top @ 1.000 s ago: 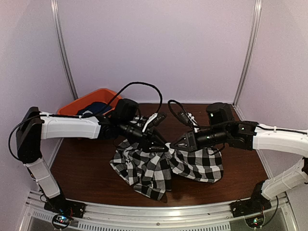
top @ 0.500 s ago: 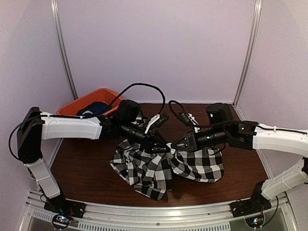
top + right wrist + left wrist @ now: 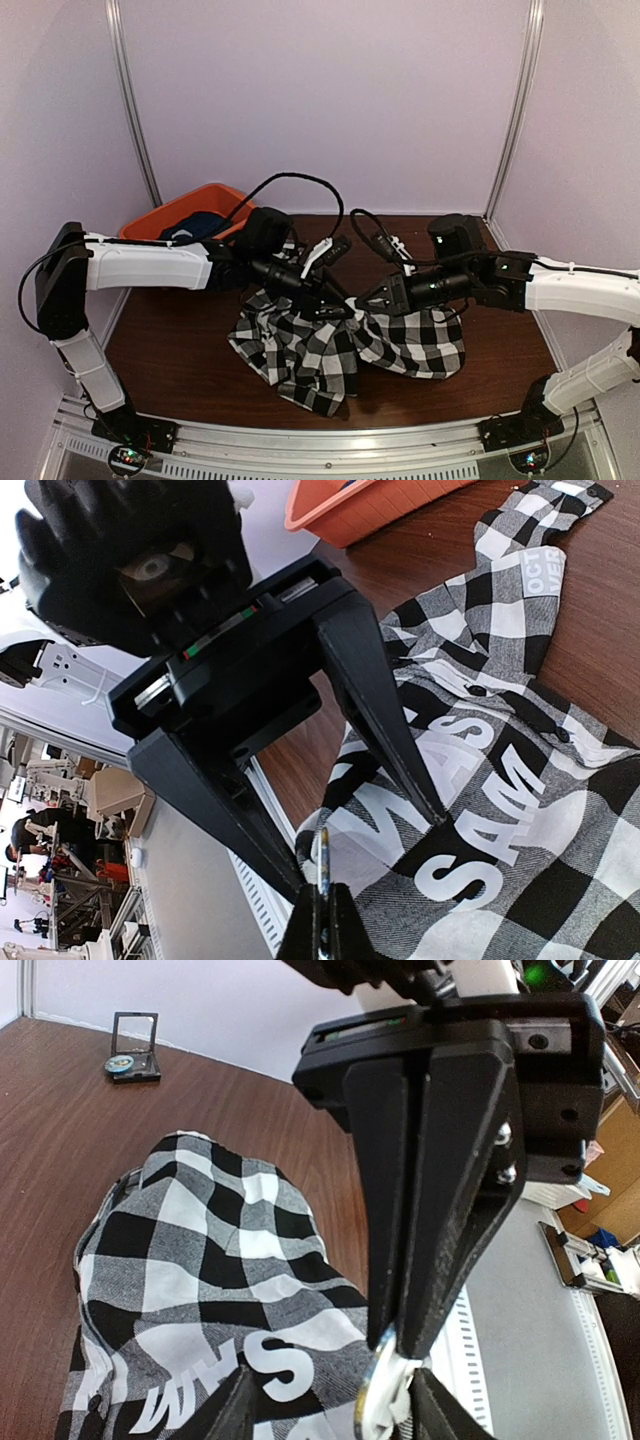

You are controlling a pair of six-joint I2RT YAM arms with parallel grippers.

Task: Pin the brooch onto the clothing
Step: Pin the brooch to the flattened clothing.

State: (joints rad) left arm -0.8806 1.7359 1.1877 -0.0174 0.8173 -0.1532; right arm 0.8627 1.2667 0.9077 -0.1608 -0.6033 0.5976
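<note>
Clothing [image 3: 590,770], white "SAM" lettering [image 3: 480,830], "OCT VER" tag [image 3: 545,572]

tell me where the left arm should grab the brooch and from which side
I'd grip the free silver end of the brooch that sticks out past the right gripper's shut fingers. Come at it head-on, tip to tip, from the opposite side: the left gripper has its fingers spread either side of that end, over the checked shirt.

The clothing [image 3: 520,680] is black-and-white check, printed with white block lettering. The brooch [image 3: 383,1395] is silvery. The left end effector [image 3: 370,852] and right end effector [image 3: 397,1345] are black. The counter [image 3: 170,350] is dark reddish-brown; the bin [image 3: 150,222] is orange, the garment [image 3: 200,224] inside it navy.
</note>
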